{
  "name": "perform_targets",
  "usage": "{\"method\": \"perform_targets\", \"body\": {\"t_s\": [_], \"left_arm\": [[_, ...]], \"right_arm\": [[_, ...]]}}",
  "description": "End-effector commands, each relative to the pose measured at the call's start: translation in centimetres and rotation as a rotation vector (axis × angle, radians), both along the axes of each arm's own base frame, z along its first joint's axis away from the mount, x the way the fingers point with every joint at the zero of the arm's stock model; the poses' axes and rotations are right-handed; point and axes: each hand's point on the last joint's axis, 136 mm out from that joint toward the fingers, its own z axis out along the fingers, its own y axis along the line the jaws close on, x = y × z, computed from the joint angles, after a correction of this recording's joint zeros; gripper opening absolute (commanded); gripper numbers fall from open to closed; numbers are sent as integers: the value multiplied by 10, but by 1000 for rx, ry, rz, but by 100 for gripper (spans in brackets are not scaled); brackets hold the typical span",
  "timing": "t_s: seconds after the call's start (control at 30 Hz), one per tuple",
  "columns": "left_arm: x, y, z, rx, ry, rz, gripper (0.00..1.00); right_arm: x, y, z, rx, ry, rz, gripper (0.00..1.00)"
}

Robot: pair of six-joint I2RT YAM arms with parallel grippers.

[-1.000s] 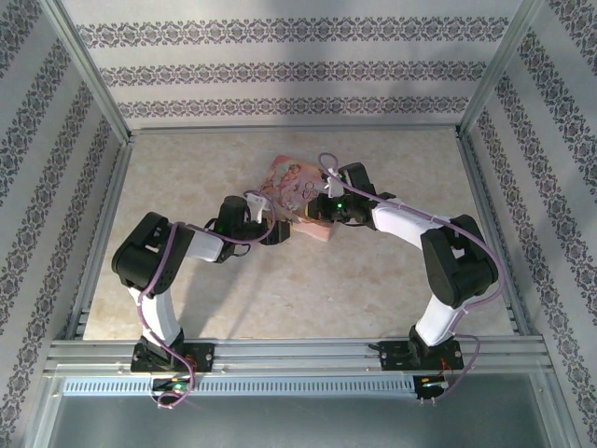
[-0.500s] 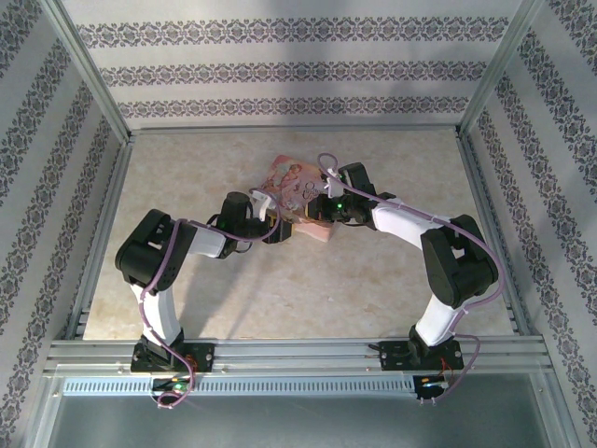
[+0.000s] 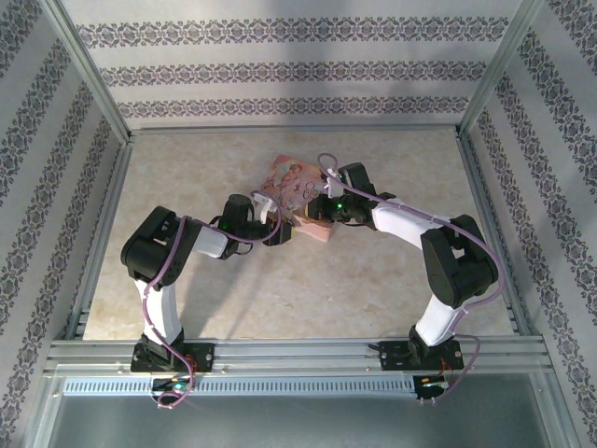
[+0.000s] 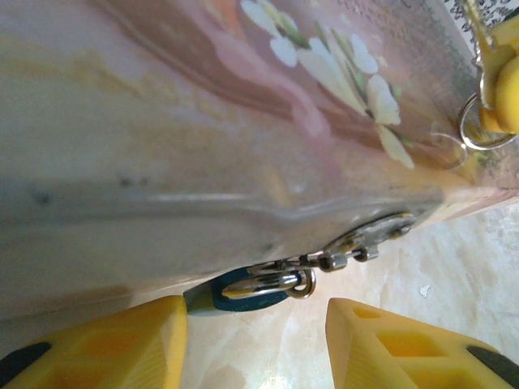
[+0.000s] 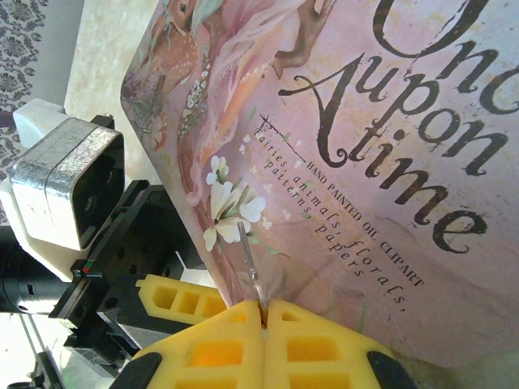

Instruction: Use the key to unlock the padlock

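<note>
- The left hand [image 4: 258, 318] was partly open, its yellow fingers [image 4: 105, 344] low on either side of the padlock [image 4: 243, 290].
- And there sat the padlock, teal body and silvery shackle, hooked through the small metal hasp [image 4: 369, 233] at the bottom edge of the pink box [image 4: 203, 121], right down by the counter [image 4: 405, 271].
- Whether the near finger touched the teal body could not be told.
- The right hand [image 5: 263, 316] was pressed together, pinching a thin silvery key [image 5: 250, 259] seen edge-on against the box's flowered lid.
- A metal ring [image 4: 478, 134] hung beside that hand's yellow fingertip [image 4: 507, 81].
- Crowding in, the left arm's wrist camera [image 5: 65, 182] sat just beside the box.
- From above, both arms met at the box mid-counter.
- The counter was beige and marbled, with an aluminium frame [image 3: 298, 353] and striped patterned walls [image 3: 298, 70] around it.
</note>
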Motion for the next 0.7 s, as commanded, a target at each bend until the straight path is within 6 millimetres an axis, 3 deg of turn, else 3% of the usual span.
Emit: {"method": "perform_targets", "body": {"t_s": [0.0, 0.67], "left_arm": [[1, -1, 2, -36, -17, -2, 48], [-3, -13, -1, -38, -14, -20, 40]], "right_arm": [[-15, -9, -27, -68, 81, 4, 0], [-15, -8, -26, -71, 79, 4, 0]]}}
